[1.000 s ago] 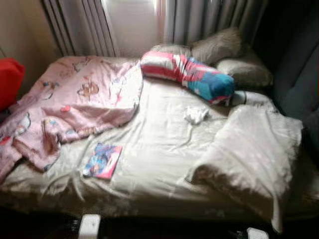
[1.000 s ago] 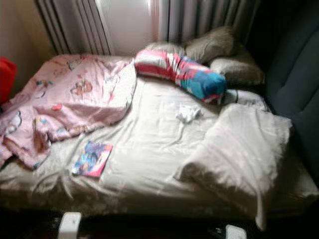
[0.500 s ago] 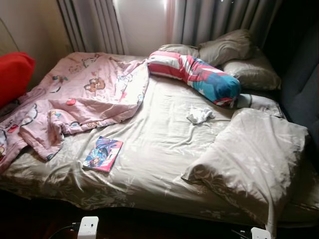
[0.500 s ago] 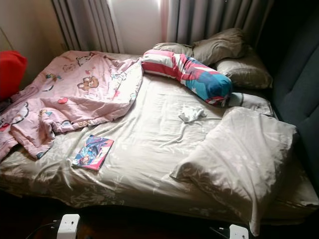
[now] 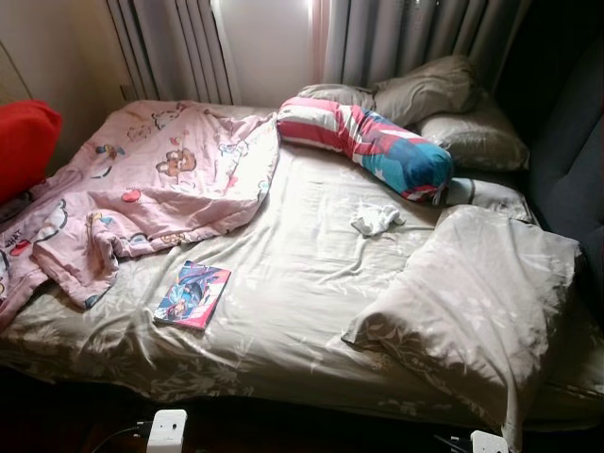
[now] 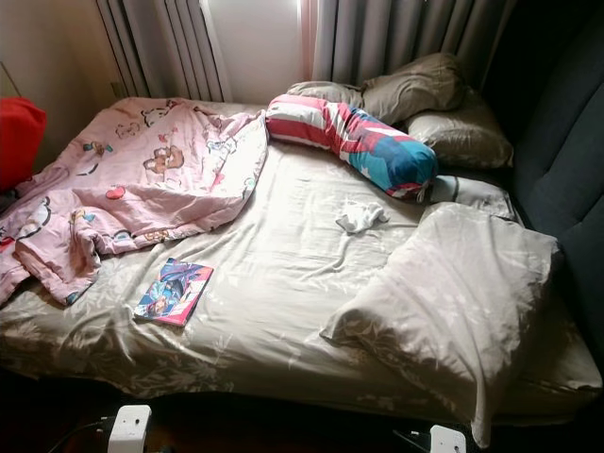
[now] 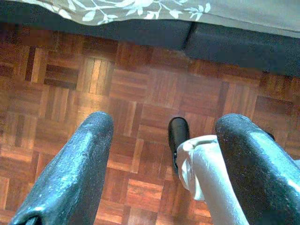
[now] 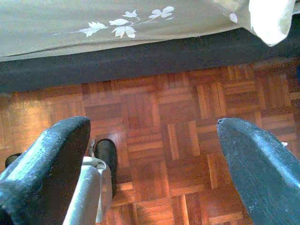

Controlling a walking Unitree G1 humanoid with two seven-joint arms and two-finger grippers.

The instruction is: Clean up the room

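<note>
Bed (image 5: 302,311) — book (image 5: 192,294), quilt (image 5: 151,193), pillows (image 5: 472,302)

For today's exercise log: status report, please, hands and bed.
Left hand open, right hand open, both over parquet. Book, white cloth lying on bed. Pink blanket rumpled.

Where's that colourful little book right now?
The book lies flat on the bed sheet near the bed's front edge, on the robot's left, just below the rumpled pink blanket.

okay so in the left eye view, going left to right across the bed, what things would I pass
red cushion → pink cartoon blanket → comic book → striped bolster pillow → white crumpled cloth → large beige floral pillow
</note>
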